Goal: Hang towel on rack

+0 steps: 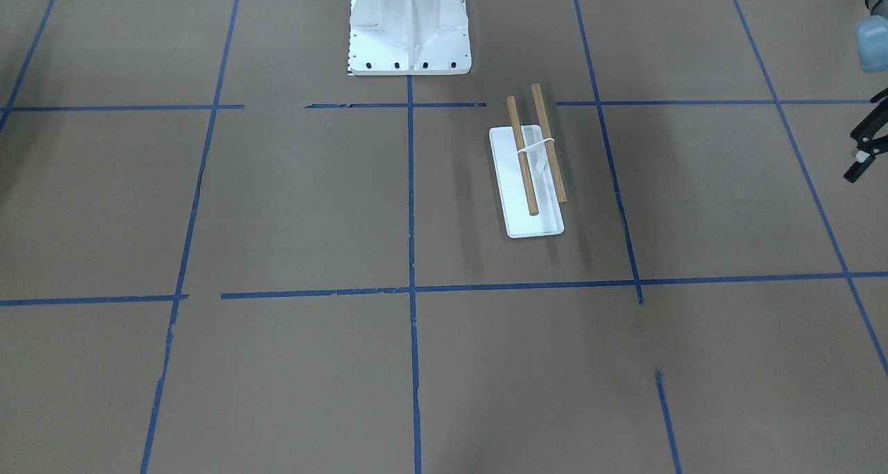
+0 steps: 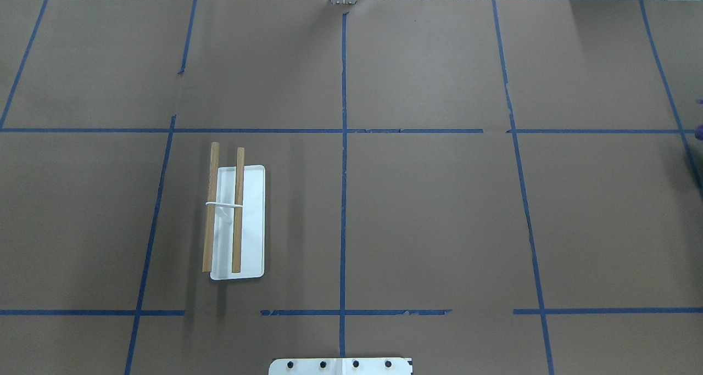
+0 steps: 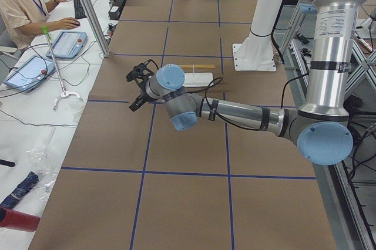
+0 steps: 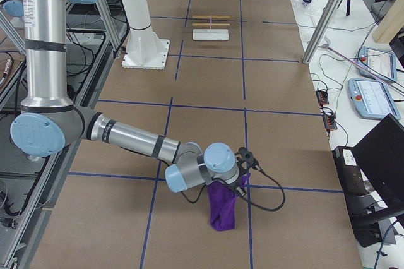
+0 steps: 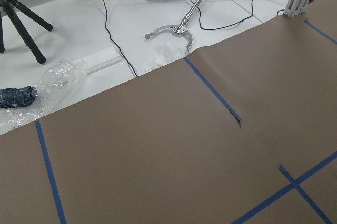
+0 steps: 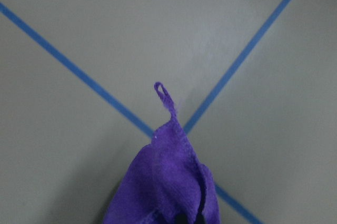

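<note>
The rack [image 1: 527, 175] stands on the brown table: a flat white base with two thin wooden rods joined by a white bracket, nothing on it. It also shows in the overhead view [image 2: 236, 221] and small in the side views [image 3: 197, 74] [image 4: 210, 29]. The purple towel [image 4: 223, 209] hangs bunched from my right gripper [image 4: 235, 179] near the table's right end, far from the rack. The right wrist view shows the towel [image 6: 163, 187] over crossed blue tape. My left gripper [image 1: 855, 156] hovers empty at the table's left end, fingers apart [image 3: 134, 91].
The white bolted robot pedestal [image 1: 409, 30] stands behind the rack. Blue tape lines grid the table. An operator [image 3: 17, 3] sits by control tablets [image 3: 67, 43] past the far edge, beside a metal post [image 3: 88, 9]. A crumpled plastic bag [image 5: 58, 79] lies off the table.
</note>
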Robot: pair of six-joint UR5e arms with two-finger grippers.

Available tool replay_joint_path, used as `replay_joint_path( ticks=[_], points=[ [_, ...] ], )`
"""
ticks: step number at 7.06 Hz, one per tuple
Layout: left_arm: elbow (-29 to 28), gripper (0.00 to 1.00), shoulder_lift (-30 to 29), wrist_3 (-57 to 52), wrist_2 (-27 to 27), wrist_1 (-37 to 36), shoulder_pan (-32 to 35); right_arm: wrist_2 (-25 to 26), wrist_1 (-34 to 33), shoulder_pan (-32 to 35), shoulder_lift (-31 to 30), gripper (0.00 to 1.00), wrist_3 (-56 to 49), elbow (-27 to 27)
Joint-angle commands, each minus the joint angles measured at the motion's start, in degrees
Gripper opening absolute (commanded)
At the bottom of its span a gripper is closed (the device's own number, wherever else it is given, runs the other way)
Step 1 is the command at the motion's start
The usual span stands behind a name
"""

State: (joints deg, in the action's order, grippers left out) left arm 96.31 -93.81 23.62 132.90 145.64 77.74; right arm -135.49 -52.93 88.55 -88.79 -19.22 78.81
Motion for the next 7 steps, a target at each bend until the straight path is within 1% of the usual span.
replay_joint_path(
  ticks=[1,3,4,5,6,7],
  points=[
    [0.02,1.0,-6.79,13.15,-0.36,-0.52,-5.82,-1.88,-1.56,-0.39,5.37,0.0,7.99,4.75],
    [0.1,1.0,-17.05,29.55,-0.62,-4.19,-11.79,-1.62,-1.56,-7.3,5.82,0.0,19.41,11.59],
    [0.63,1.0,-21.28,33.99,-0.71,-9.79,-13.65,-1.01,-0.95,-10.73,5.91,0.0,25.83,14.85],
    [2.11,1.0,-25.42,35.86,-0.88,-17.33,-15.67,-0.31,-0.94,-12.86,5.91,0.0,30.42,18.45],
    [4.04,1.0,-29.55,41.28,-4.63,-25.15,-18.91,-0.04,-0.94,-14.18,5.91,0.0,32.03,20.66],
    [3.88,1.0,-35.68,45.59,-9.89,-35.84,-23.55,-0.04,-0.94,-15.67,5.91,0.0,34.14,22.51]
  ],
)
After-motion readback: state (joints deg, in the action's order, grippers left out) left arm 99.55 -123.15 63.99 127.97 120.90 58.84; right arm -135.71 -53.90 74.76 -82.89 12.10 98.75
